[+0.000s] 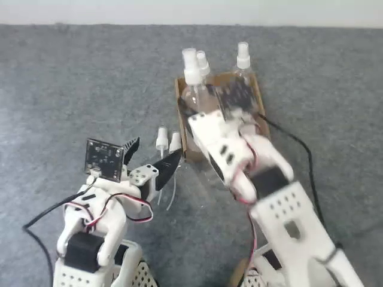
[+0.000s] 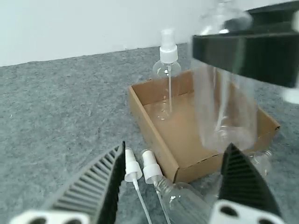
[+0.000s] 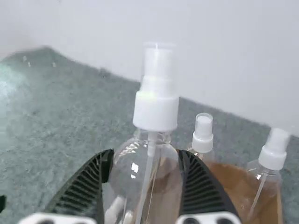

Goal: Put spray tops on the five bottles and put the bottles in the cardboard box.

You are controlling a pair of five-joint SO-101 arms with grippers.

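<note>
My right gripper (image 3: pixel 145 159) is shut on a clear bottle (image 3: pixel 154 107) with a white spray top, held upright over the near left part of the cardboard box (image 1: pixel 258 98). In the high view this bottle (image 1: pixel 191 75) stands tallest. Two more capped bottles (image 1: pixel 204 62) (image 1: pixel 243 57) stand at the box's far side. My left gripper (image 1: pixel 154 150) hangs open over the carpet left of the box. Just beyond it two loose spray tops lie beside an uncapped bottle (image 2: pixel 154 173) on its side, near the box (image 2: pixel 154 126) wall.
Grey carpet covers the table, with open room to the left of the box and beyond it. A black cable (image 1: pixel 302 149) runs along the right arm. The right arm's body (image 1: pixel 239 158) hangs over the box's near edge.
</note>
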